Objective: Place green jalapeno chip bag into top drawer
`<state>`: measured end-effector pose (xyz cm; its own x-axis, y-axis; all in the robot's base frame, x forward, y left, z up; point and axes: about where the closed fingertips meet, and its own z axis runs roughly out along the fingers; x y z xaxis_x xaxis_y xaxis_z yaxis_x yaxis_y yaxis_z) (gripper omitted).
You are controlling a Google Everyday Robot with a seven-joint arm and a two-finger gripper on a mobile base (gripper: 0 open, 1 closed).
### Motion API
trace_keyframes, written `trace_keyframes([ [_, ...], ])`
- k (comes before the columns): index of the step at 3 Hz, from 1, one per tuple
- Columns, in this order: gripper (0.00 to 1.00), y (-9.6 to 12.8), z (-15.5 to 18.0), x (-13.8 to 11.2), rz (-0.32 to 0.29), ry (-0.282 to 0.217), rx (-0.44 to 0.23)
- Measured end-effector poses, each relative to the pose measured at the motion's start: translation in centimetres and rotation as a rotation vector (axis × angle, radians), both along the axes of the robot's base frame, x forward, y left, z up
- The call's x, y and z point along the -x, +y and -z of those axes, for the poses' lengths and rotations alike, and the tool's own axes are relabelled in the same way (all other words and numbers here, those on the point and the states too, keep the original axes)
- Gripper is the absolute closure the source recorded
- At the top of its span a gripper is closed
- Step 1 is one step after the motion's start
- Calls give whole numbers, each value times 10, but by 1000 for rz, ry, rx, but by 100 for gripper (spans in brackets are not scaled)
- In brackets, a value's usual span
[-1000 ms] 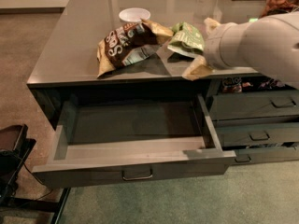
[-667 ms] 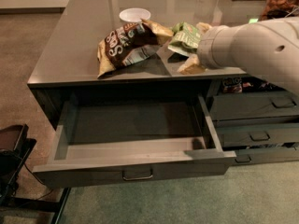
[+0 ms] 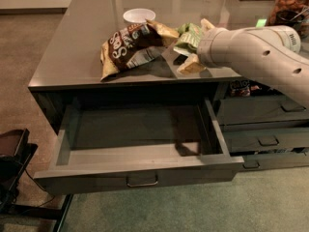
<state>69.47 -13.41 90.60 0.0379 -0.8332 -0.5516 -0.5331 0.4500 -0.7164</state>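
Green jalapeno chip bag (image 3: 188,37), gripper (image 3: 198,45) straddling it

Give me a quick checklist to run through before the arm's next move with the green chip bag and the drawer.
1. Top drawer pulled open: ok.
2. Room inside the drawer for the bag: ok.
3. Gripper at the green jalapeno chip bag: ok.
4. Secure hold on the bag: not ok, the gripper is open.
5. Bag lifted off the countertop: not ok, it rests there.
6. Brown chip bag apart from the green one: cannot tell.
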Motion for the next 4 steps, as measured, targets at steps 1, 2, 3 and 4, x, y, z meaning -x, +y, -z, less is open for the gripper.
trace_keyframes([
  [1, 17, -7, 2, -23, 25, -38, -25],
  [2, 26, -15, 4, -41, 50, -62, -41],
  [3, 21, -29, 13, -55, 89, -58, -53],
  [4, 19, -37, 26, -65, 119, -37, -67],
])
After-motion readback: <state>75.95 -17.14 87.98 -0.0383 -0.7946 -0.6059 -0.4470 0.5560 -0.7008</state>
